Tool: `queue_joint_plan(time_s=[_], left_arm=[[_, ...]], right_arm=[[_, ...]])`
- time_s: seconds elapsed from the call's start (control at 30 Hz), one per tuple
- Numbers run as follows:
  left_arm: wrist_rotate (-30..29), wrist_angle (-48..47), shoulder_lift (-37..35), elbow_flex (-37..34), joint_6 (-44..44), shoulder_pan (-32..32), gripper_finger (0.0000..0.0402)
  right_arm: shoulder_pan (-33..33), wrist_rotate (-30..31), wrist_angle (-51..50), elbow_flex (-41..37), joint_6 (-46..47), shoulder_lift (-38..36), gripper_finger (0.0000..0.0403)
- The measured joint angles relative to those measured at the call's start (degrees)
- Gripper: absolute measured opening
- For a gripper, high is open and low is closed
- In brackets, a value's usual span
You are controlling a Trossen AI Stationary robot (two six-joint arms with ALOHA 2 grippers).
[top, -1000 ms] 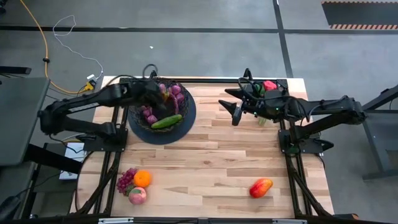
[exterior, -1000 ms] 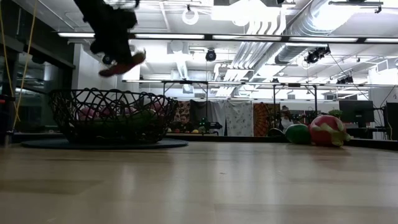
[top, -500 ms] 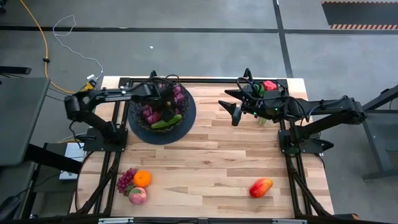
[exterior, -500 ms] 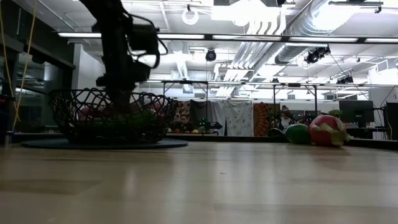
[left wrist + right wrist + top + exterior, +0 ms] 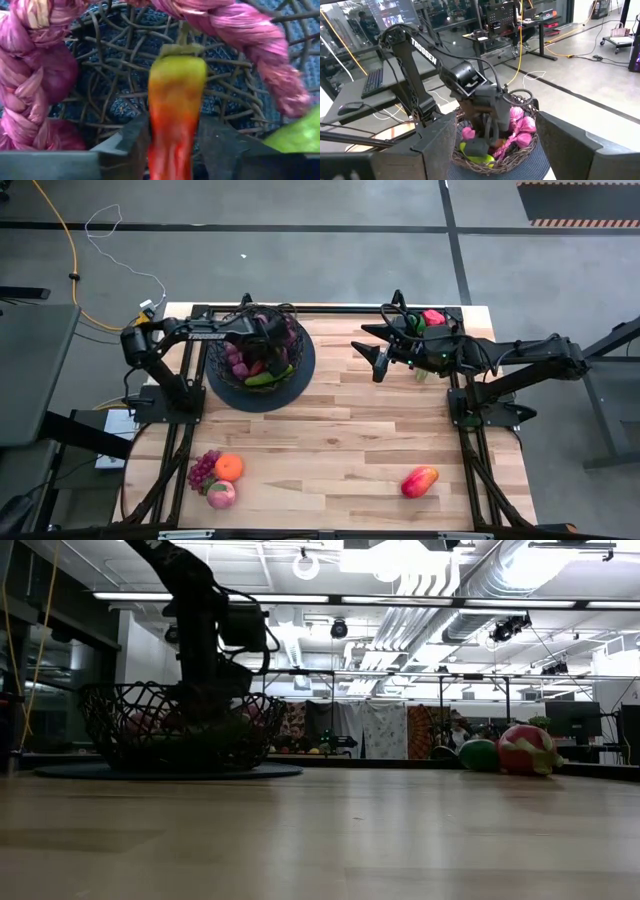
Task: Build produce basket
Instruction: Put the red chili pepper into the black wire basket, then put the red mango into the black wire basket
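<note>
Pepper [image 5: 175, 100]: red-to-green, likely light, smooth, rigid plastic; pinched at red end by left gripper [image 5: 172, 142] inside basket [image 5: 300, 360]. Right gripper [image 5: 378, 363]: parted, idle.

The round black wire basket [image 5: 259, 355] holds pink radishes [image 5: 30, 75], a cucumber [image 5: 268, 378] and a red-green pepper [image 5: 175, 107].

Grey concrete floor [image 5: 330, 250] surrounded the wooden table [image 5: 340, 440]. Behind the table, exposed silver ducts [image 5: 470, 580] and strip lights [image 5: 400, 602] ran overhead; patterned cloths [image 5: 385, 730] hung beyond. A yellow cable [image 5: 55, 255] crossed the floor near the table's corner.
</note>
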Motion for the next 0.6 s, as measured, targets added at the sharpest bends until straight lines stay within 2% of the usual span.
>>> queue_joint_plan(time_s=[0.3, 0.43, 0.6], left_arm=[[2.6, -1.3, -6.8, 0.0, 0.2, 1.0, 0.0231], [5.2, -5.3, -12.8, 1.4, -1.0, 1.9, 0.0242], [6.4, -6.6, -24.2, 1.9, -4.1, 1.8, 0.0242]], right_arm=[[0.0, 0.0, -0.4, 0.0, -0.6, 0.0, 0.0261], [0.0, 0.0, -0.4, 0.0, -0.6, 0.0, 0.0261], [-0.2, 1.7, -0.2, 0.0, -0.6, 0.0, 0.0261]])
